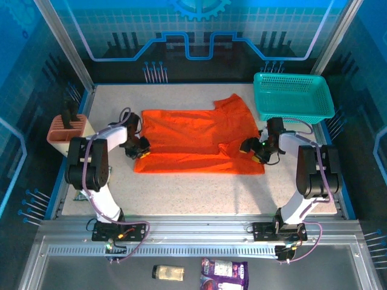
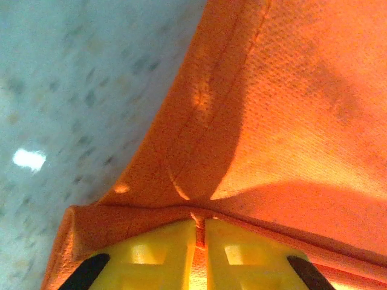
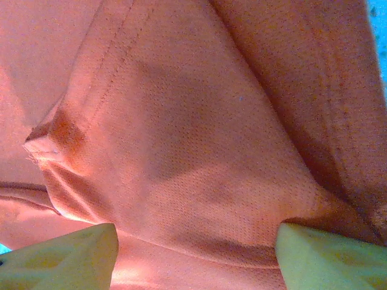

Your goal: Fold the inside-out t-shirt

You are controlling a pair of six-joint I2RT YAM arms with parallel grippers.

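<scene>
We see the orange t-shirt [image 1: 193, 142] spread flat at the ctr of the tabletop [image 1: 193, 193], a bit toward the far edge. One sleeve sticks out toward the far right corner.

The left pincer [image 1: 138, 148] sits at the shirt's left edge, by its near-left corner. In the left wrist view its yellow fingers [image 2: 151, 257] are pinched nearly together w/ a fold of hem btw them, so it grips the t-shirt.

The right pincer [image 1: 249, 147] is at the shirt's right edge. In the right wrist view its fingers [image 3: 66, 254] stand wide apart, orange cloth bulging btw them, not clamped.

Around:
- A teal mesh basket [image 1: 290, 76] sits in the far right corner, just beside the sleeve and close behind the right arm's wrist. We can't tell if it touches the cloth.
- A terracotta rack [image 1: 66, 130] stands at the left edge, near the left arm and apart from the shirt.
- A small bottle [image 1: 167, 273] and a purple packet [image 1: 224, 275] lie on the grey ledge before the arm bases, off the tabletop.
</scene>
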